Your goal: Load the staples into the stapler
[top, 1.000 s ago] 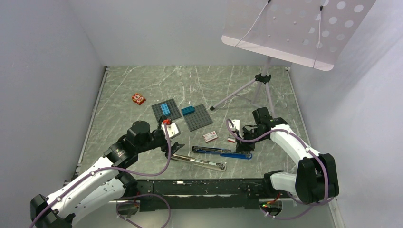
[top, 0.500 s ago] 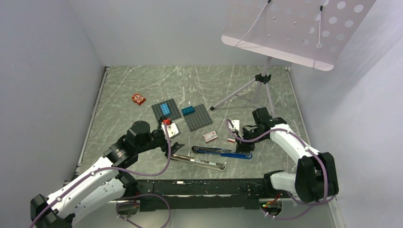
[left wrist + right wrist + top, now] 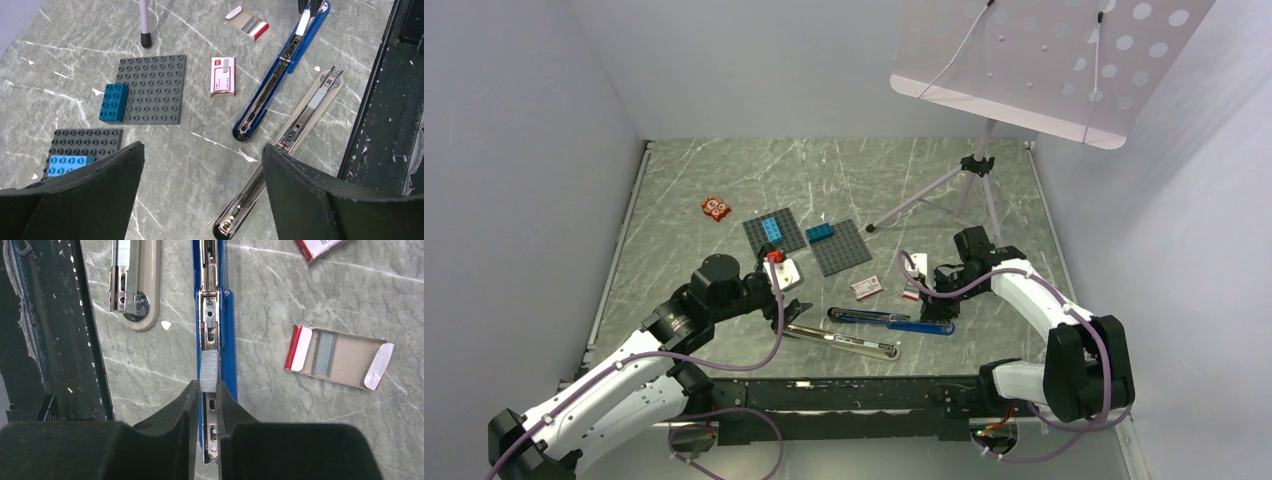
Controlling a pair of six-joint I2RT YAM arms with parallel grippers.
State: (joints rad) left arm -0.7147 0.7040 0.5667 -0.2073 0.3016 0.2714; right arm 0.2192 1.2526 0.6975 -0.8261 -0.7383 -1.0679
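The blue stapler [image 3: 227,315] lies open on the table, its metal channel facing up. My right gripper [image 3: 209,387] is shut on a short grey strip of staples [image 3: 209,369] and holds it right over that channel. In the top view this gripper [image 3: 936,305] is over the right end of the blue stapler [image 3: 894,320]. The cardboard tray with a red end [image 3: 345,357] lies just behind the blue stapler and holds another strip. The white staple box with red print [image 3: 223,76] lies beside the blue stapler [image 3: 280,75]. My left gripper [image 3: 202,147] is open and empty above the table.
A second, silver-beige stapler [image 3: 844,342] lies open near the front edge, partly under my left gripper. Two grey stud plates [image 3: 774,232] [image 3: 840,246] carry blue bricks. An orange-red tile [image 3: 716,208] lies at the far left. A tripod stand [image 3: 979,165] rises at the back right.
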